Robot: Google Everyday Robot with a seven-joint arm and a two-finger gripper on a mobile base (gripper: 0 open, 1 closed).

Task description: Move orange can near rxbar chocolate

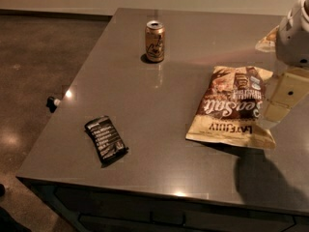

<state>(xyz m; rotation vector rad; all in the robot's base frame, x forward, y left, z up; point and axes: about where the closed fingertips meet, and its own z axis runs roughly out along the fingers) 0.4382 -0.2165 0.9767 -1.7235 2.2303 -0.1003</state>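
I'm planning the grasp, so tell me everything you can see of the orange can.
The orange can is a small copper-orange metal drink can with a silver top and a dark scribbled logo. It stands upright toward the far edge of the table, touching nothing else. The end effector hangs at the right, by the chip bag, well away.

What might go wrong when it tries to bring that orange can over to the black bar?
The gripper hangs at the right, by the edge of the chip bag, so reaching out could drag that bag. The orange can stands upright at the far side and might tip if bumped. The rxbar chocolate lies near the table edge; a clumsy set-down could knock it off.
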